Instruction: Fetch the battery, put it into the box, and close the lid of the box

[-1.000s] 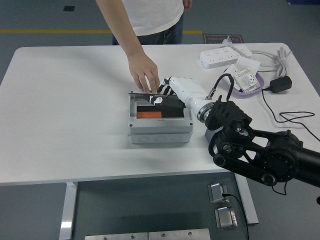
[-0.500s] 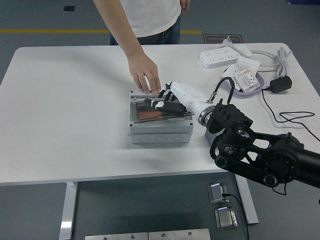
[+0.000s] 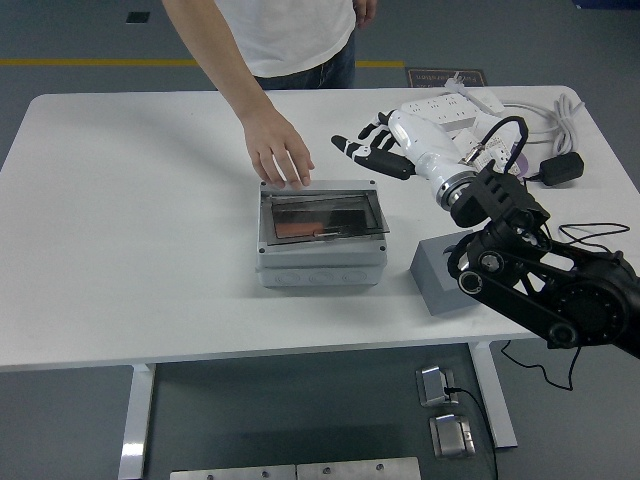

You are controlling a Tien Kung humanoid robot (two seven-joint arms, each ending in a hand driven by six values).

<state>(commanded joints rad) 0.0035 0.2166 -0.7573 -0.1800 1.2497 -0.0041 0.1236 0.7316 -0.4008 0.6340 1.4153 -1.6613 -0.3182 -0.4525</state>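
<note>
Sitting pretty much dead centre on the white table (image 3: 120, 230) is the grey box (image 3: 320, 262), and its clear lid (image 3: 322, 214) is down flat over the top. You can see straight through it: there's an orange strip inside, which looks like the battery (image 3: 297, 229), lying toward the left half of the box, with darker stuff around it that I can't really make out through the plastic.

The right hand (image 3: 378, 150) is up and off to the right of the box, past its far right corner, hanging over bare table. Fingers are loose and stretched out toward the left, not gripping anything. So the battery is inside the box under the lid, and the hand is clear of it, not touching box or lid. The black arm behind it comes in from the lower right, and a grey block (image 3: 437, 272) sits on the table just beside the box's right side, partly tucked under that arm.

A person stands at the far side, and the person's hand (image 3: 277, 152) is reaching down with the fingertips right at the far edge of the box, on or just at the lid's rim, hard to say which.

Over in the far right corner there's a white power strip (image 3: 440, 106) with its thick white cable (image 3: 566, 113), a black adapter (image 3: 561, 168) with a thin black wire trailing off, and a purple tray (image 3: 514, 160) mostly hidden behind the robot's wrist.
</note>
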